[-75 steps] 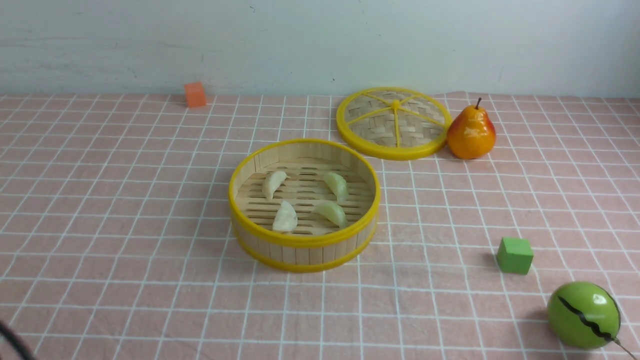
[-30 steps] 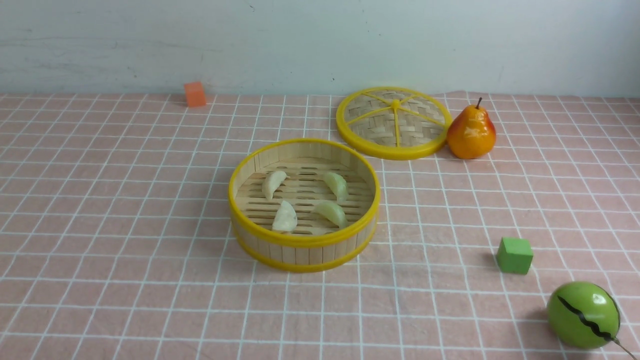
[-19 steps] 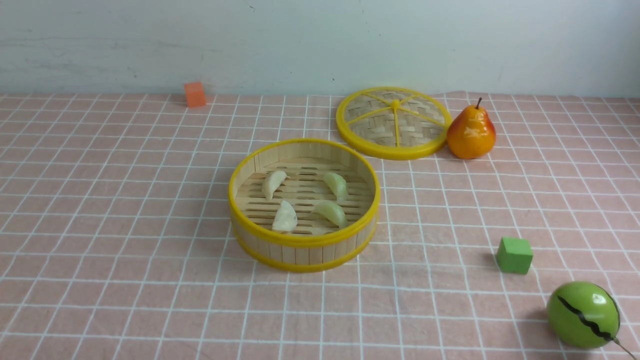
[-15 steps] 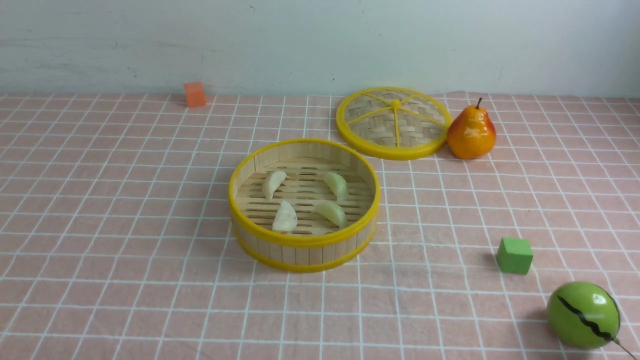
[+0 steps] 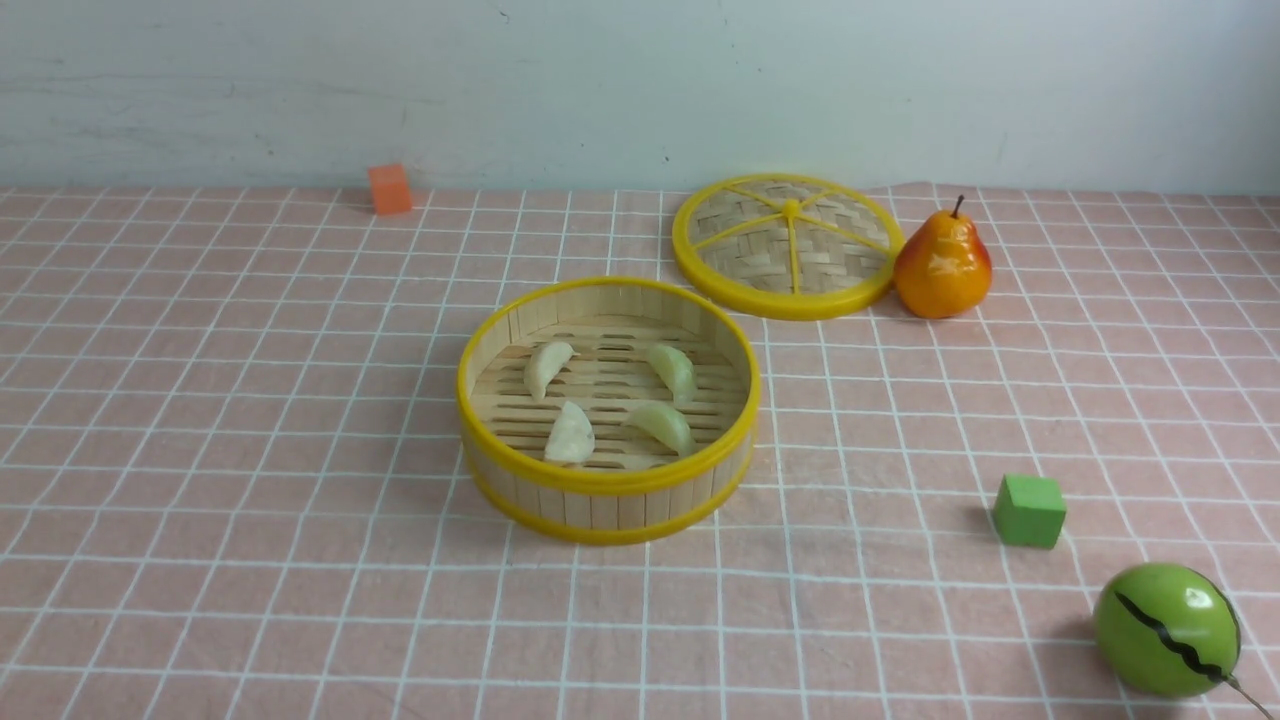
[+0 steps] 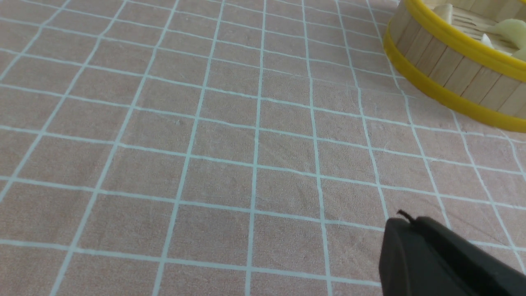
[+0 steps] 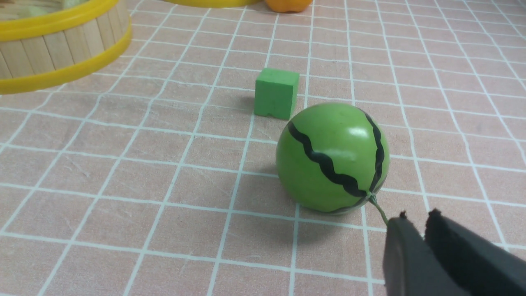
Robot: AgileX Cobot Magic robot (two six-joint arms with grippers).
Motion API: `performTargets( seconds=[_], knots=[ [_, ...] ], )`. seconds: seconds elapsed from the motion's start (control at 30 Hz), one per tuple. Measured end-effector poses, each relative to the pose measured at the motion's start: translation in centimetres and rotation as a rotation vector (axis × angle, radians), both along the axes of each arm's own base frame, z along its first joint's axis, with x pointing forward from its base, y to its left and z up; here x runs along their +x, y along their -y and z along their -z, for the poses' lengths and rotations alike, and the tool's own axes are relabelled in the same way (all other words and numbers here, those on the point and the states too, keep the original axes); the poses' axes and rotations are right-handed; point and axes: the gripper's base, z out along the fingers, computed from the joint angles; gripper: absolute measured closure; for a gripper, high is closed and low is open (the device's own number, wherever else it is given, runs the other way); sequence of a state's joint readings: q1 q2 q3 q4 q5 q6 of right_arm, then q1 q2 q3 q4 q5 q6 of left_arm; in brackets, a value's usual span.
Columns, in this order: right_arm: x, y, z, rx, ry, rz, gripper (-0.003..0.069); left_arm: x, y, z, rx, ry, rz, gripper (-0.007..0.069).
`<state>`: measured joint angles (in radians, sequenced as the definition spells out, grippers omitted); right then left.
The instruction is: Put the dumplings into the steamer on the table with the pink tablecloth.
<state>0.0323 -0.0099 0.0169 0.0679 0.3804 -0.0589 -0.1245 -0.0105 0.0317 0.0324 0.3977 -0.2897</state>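
Note:
The round bamboo steamer [image 5: 608, 485] with yellow rims stands mid-table on the pink grid tablecloth [image 5: 250, 420]. Several pale cream dumplings lie on its slatted floor, among them one at the back left [image 5: 547, 368] and one at the front right [image 5: 662, 424]. Neither gripper shows in the front view. In the left wrist view my left gripper [image 6: 404, 220] is shut and empty over bare cloth, with the steamer [image 6: 456, 70] some way off. In the right wrist view my right gripper [image 7: 415, 220] is slightly open and empty, close beside the toy watermelon's stem.
A flat woven lid [image 5: 787, 244] and a toy pear [image 5: 943, 266] sit at the back right. A green cube [image 5: 1029, 510] and a toy watermelon [image 5: 1167, 629] sit at the front right. An orange cube [image 5: 390, 189] is at the back left.
A dark arm part at the lower left corner of the front view 2.5 s ago has left the view. The steamer and dumplings have not moved.

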Motion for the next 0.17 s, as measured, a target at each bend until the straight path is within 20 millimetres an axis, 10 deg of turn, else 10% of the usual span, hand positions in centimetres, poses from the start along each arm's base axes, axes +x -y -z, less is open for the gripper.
performTargets(
  seconds=[0.17],
  knots=[
    [0.00,0.00,0.00,0.000,0.000,0.000,0.0569,0.00,0.00,0.00,0.000,0.000,0.000,0.0638]
  ],
)
